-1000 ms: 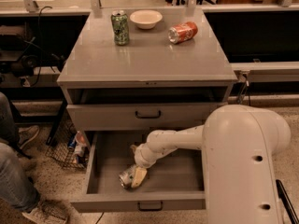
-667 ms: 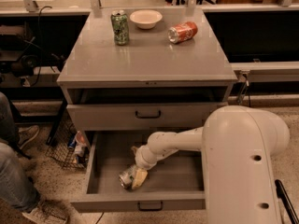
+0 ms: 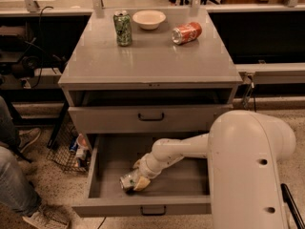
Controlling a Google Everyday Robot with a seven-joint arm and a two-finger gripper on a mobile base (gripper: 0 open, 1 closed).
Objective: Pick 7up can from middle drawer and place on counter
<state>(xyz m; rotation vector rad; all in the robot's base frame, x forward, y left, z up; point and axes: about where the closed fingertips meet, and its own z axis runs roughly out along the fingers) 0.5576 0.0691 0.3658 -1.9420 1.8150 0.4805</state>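
The middle drawer point(image 3: 107, 163) is pulled open at the bottom of the cabinet. The 7up can point(image 3: 126, 181), pale silver with green print, lies on its side on the drawer floor near the front left. My gripper point(image 3: 136, 181) reaches down into the drawer from the right and sits right against the can, with one pale fingertip point(image 3: 141, 185) beside it. The counter point(image 3: 147, 56) is the glossy grey cabinet top above.
On the counter stand a dark green can point(image 3: 123, 28), a white bowl point(image 3: 149, 19) and an orange-red can point(image 3: 187, 33) lying on its side. A like-fronted shut drawer point(image 3: 151, 117) sits above the open one. A person's legs point(image 3: 14, 185) and a wire basket point(image 3: 71, 149) are at the left.
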